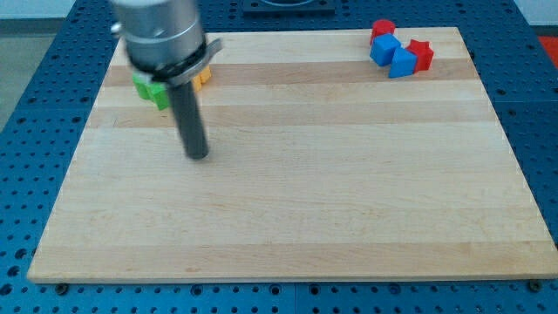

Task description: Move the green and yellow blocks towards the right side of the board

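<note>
Tip bare, touching no block; green block and yellow blocks just above it; red and blue blocks far right.

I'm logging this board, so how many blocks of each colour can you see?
Green blocks: 1 cluster visible, count unclear, partly hidden by the arm
Yellow blocks: 2, partly hidden
Blue blocks: 2
Red blocks: 2
Total: at least 7
</note>
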Motion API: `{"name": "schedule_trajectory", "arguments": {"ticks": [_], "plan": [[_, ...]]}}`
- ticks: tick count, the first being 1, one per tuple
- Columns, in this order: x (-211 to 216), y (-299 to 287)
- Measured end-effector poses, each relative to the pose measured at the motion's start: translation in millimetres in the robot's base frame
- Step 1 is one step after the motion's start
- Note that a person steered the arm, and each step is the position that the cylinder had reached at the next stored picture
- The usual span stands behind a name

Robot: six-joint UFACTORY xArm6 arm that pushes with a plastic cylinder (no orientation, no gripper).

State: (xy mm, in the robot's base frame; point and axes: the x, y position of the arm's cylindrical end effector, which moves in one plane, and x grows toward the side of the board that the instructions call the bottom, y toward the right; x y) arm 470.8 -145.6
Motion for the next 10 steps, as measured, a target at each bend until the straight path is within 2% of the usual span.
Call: {"name": "schedule_trajectory", "arguments": {"ticks": [1, 2, 3, 5, 7, 10], "plan": [[-41.0, -64.2], [-136.6, -124.9], [-184.2, -147.0], [-183.3, -137.7], [-153.1, -136.2], [-152.9, -23.3]]}}
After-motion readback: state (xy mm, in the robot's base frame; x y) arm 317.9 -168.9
